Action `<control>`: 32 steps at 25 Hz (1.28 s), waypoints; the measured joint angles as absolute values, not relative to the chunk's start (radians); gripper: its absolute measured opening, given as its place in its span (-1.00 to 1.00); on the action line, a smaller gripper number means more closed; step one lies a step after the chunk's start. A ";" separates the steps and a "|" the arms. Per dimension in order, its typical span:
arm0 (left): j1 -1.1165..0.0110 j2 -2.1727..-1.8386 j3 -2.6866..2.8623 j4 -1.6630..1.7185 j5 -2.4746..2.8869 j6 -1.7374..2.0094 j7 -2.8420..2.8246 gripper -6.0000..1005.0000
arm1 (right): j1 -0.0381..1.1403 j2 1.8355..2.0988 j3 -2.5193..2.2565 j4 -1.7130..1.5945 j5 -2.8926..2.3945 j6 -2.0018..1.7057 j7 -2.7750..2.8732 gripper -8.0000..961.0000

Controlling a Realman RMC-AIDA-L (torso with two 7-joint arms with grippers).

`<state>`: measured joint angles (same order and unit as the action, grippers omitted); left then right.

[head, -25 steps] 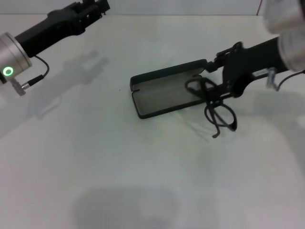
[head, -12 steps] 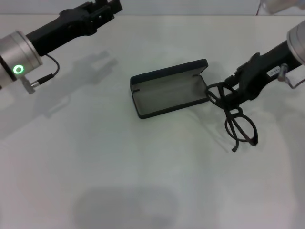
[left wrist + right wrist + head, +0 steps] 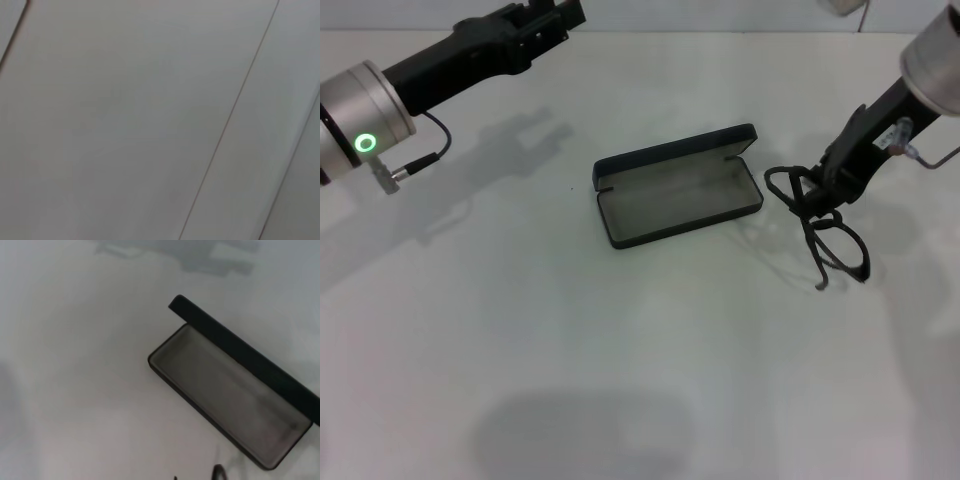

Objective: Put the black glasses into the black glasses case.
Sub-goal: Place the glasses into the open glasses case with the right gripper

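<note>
The black glasses case [image 3: 672,199] lies open at the table's middle, lid standing up on the far side and grey lining bare. It also shows empty in the right wrist view [image 3: 235,392]. My right gripper [image 3: 817,192] is to the right of the case and is shut on the black glasses [image 3: 832,240]. The glasses hang below it with their temple arms folded, outside the case and by its right end. A tip of the glasses shows in the right wrist view [image 3: 218,473]. My left gripper [image 3: 548,14] is held high at the far left, away from both.
The white table [image 3: 620,350] spreads around the case, with its far edge behind it. The left arm [image 3: 430,70] reaches across the far left corner. The left wrist view shows only a pale flat surface.
My right gripper has carried the glasses from over the case's right end out to the right of it. The left arm has shifted slightly to the right.
</note>
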<state>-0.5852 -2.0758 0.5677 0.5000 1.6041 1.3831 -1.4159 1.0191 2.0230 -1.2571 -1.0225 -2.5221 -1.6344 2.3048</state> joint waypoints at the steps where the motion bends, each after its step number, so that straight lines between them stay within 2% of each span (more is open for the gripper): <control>1: -0.585 -2.076 0.568 0.500 1.604 1.384 -1.416 0.06 | 1.019 2.023 -1.270 -1.024 -2.526 -1.635 2.312 0.14; 4: -0.583 -2.075 0.568 0.500 1.606 1.388 -1.420 0.07 | 1.010 2.022 -1.293 -1.045 -2.538 -1.642 2.323 -0.09; 7: -0.584 -2.075 0.568 0.500 1.608 1.388 -1.421 0.07 | 1.013 2.022 -1.330 -1.045 -2.571 -1.650 2.356 -0.05; 13: -0.592 -2.077 0.568 0.500 1.610 1.389 -1.424 0.07 | 1.052 2.019 -1.342 -1.022 -2.608 -1.688 2.372 0.22; 18: -0.601 -2.076 0.590 0.499 1.613 1.389 -1.440 0.07 | 1.144 2.011 -1.332 -0.907 -2.620 -1.801 2.358 0.45; 21: -0.601 -2.075 0.595 0.498 1.614 1.387 -1.443 0.07 | 1.156 2.016 -1.321 -0.925 -2.625 -1.856 2.354 0.56; 23: -0.598 -2.074 0.595 0.496 1.615 1.384 -1.442 0.07 | 1.135 2.019 -1.310 -0.974 -2.622 -1.870 2.352 0.63; 26: -0.593 -2.073 0.595 0.487 1.615 1.383 -1.442 0.07 | 1.073 2.018 -1.246 -1.058 -2.604 -1.859 2.334 0.63; 28: -0.592 -2.072 0.595 0.482 1.615 1.384 -1.440 0.07 | 1.073 2.018 -1.246 -1.058 -2.604 -1.859 2.334 0.63; 29: -0.589 -2.072 0.595 0.480 1.615 1.384 -1.437 0.07 | 1.036 2.018 -1.207 -1.085 -2.590 -1.824 2.321 0.63; 30: -0.586 -2.072 0.595 0.479 1.615 1.384 -1.434 0.07 | 0.914 2.021 -1.152 -1.100 -2.473 -1.675 2.256 0.63; 32: -0.578 -2.073 0.594 0.479 1.612 1.384 -1.431 0.07 | 0.820 2.023 -1.158 -1.101 -2.353 -1.567 2.172 0.62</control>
